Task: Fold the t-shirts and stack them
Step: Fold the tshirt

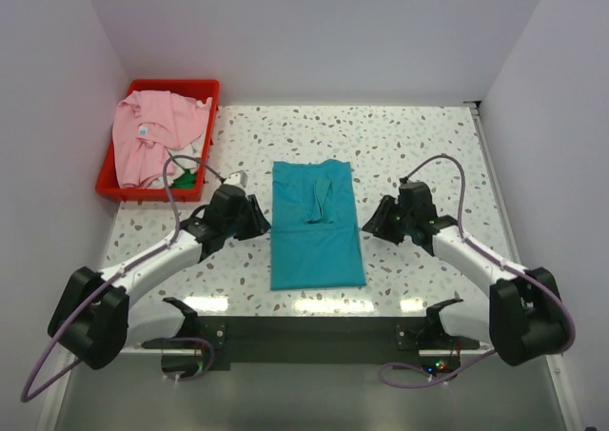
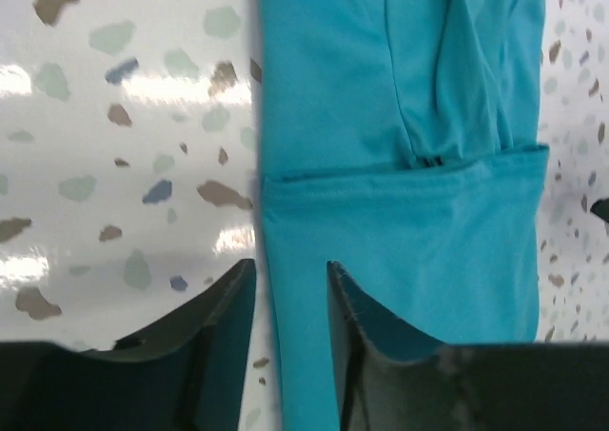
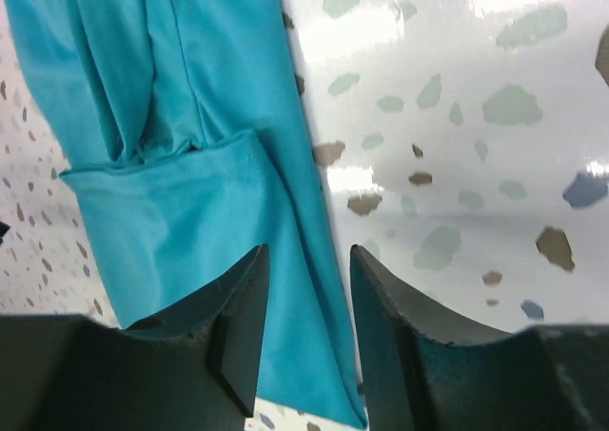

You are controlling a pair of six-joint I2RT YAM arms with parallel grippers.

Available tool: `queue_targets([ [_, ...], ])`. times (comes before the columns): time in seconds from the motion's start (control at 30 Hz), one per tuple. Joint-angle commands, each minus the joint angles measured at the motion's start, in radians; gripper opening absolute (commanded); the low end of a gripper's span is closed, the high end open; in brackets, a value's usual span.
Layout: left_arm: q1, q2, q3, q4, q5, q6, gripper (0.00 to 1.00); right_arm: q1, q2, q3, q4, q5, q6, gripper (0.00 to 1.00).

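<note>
Folded teal t-shirt lying flat at the centre of a speckled table.
Far left, a pink t-shirt is heaped in a red bin. The left gripper is at the teal shirt's left edge, fingers spread, pinching nothing. The right gripper is at its right edge, also spread and empty.

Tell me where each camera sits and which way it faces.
Top external: above and behind, looking down on the table; left arm and right arm show.
Left wrist: on that arm, looking past the open left end effector at the edge of the teal t-shirt.
Right wrist: on the right arm, past the open right end effector at the shirt's other edge.
Shared: both wrist views show that shirt.
</note>
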Motion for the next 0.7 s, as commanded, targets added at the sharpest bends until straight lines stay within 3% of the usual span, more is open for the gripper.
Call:
queue_targets([
  [0.0,-0.043,-0.089,-0.072,-0.058,0.09,-0.022,0.45,0.012,-0.12,-0.062,-0.163,0.012,-0.035,0.45],
  [0.2,-0.132,-0.235,-0.202,-0.125,0.12,-0.114,0.57,0.087,-0.283,-0.146,-0.302,-0.034,-0.014,0.51],
  [0.37,-0.152,-0.346,-0.253,-0.165,0.14,-0.184,0.58,0.165,-0.351,-0.195,-0.333,-0.037,0.061,0.54],
  [0.67,-0.21,-0.332,-0.328,-0.112,0.182,-0.23,0.56,0.265,-0.325,-0.258,-0.221,-0.031,0.173,0.54],
])
